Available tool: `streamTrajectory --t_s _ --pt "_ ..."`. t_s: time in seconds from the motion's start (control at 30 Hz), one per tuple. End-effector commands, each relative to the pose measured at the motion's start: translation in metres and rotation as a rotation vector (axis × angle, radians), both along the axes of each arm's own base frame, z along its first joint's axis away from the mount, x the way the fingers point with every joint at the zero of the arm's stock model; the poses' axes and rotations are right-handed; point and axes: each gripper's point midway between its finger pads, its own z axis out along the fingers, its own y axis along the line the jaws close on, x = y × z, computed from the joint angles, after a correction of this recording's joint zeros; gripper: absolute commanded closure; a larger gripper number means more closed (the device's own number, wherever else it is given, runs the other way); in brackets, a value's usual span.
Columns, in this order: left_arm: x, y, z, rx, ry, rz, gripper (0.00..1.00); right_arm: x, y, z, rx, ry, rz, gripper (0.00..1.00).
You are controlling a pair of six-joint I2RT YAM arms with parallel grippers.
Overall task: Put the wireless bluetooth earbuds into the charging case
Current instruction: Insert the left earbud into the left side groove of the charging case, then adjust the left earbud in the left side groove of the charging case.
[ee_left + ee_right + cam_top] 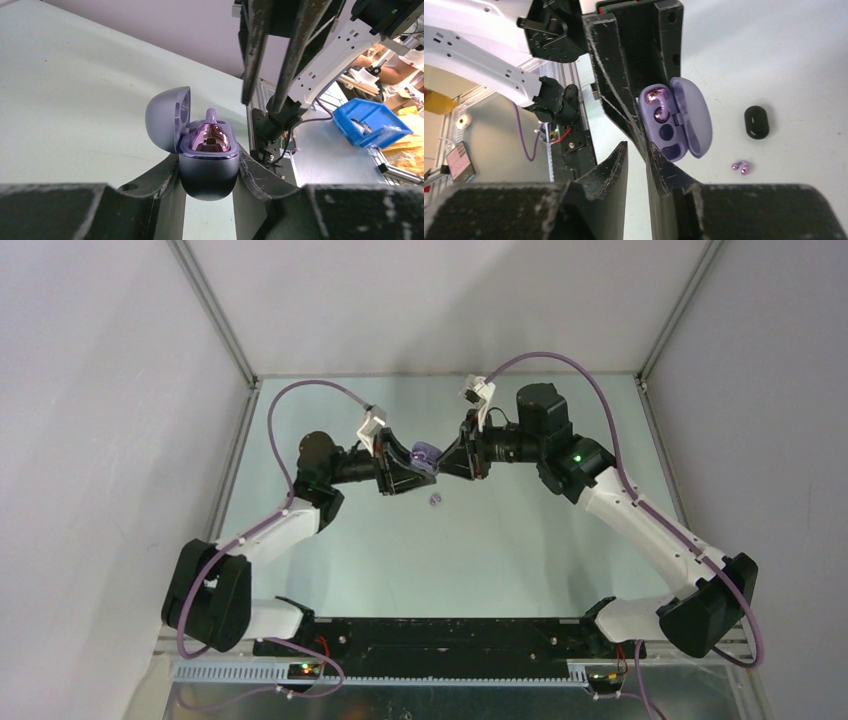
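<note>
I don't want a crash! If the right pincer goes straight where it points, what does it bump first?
Probably the open charging case held by the left pincer, right in front of the right pincer; depth is unclear.

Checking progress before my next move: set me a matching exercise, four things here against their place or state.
1 charging case
2 lid
3 right gripper
4 earbud in the left wrist view

A seated in the case
B standing open
C clamped by the left gripper
D jaws apart, empty

Pairs: 1-C, 2-B, 3-D, 4-A
</note>
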Motion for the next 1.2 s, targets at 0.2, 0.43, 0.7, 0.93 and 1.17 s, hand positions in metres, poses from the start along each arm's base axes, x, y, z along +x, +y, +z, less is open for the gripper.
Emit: streamTrajectory --t_s 0.2,0.43,0.7,0.93,1.17 --pt "-0.005 0.002 -0.006 0.097 -0.136 -0.028 1.0 -0.001 0.012 0.021 -0.01 -0.062 0.035 0.8" --pt "-0.017 0.002 -0.023 0.223 -0.209 -0.082 1.0 0.008 0.016 0.009 -0.04 -0.058 0.016 0.84" --pt "-0.024 0.004 -0.021 0.24 -0.24 -0.099 1.0 0.007 0.02 -0.007 -0.06 -0.029 0.028 0.87" --pt "-0.026 0.004 -0.019 0.238 -0.241 -0.107 1.0 -0.001 0.025 -0.012 -0.074 -0.049 0.074 0.91" --pt "-0.026 0.004 -0.017 0.235 -0.251 -0.11 1.0 -0.004 0.028 -0.021 -0.099 -0.045 0.081 0.91"
